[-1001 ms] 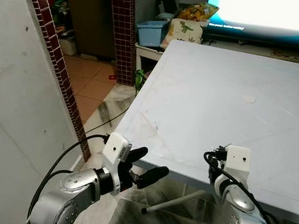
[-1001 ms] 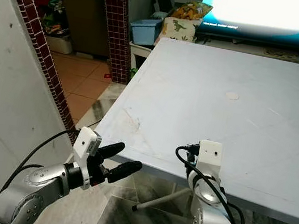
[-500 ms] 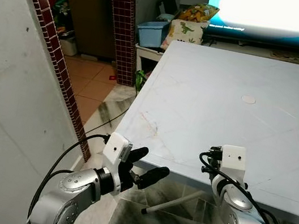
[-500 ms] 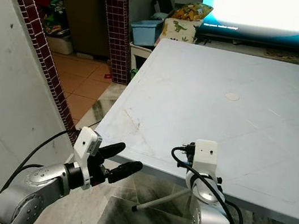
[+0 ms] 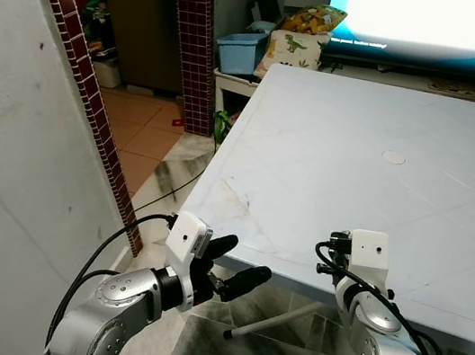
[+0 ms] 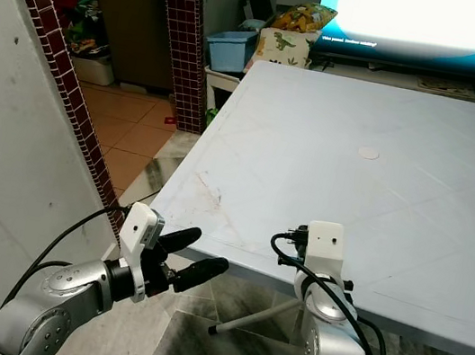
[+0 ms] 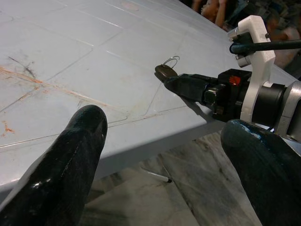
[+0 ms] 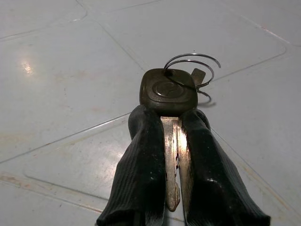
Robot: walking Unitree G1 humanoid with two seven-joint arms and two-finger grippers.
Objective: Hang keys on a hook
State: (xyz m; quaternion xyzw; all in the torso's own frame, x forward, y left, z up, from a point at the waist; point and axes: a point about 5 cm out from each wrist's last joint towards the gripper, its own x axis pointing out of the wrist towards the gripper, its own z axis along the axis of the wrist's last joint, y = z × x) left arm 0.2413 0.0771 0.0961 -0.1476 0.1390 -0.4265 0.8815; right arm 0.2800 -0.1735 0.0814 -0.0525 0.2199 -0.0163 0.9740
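— Gripping what? 
— Right gripper (image 8: 171, 155) pinches the keys (image 8: 170, 94) just above the white table (image 5: 332, 157), near its front edge. Left gripper (image 5: 231, 268) hangs spread beside that edge.
— Progress?
— Keys grasped; hanging remains, no hook visible.

Silver arms, white wrist cam housings, blk cables, blk fingers (image 7: 70, 160)

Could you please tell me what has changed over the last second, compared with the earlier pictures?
The right arm moved a little to the left over the white table. Its right pincer is shut on the keys, which lie low over the tabletop. The left pincer stayed open by the table's corner.
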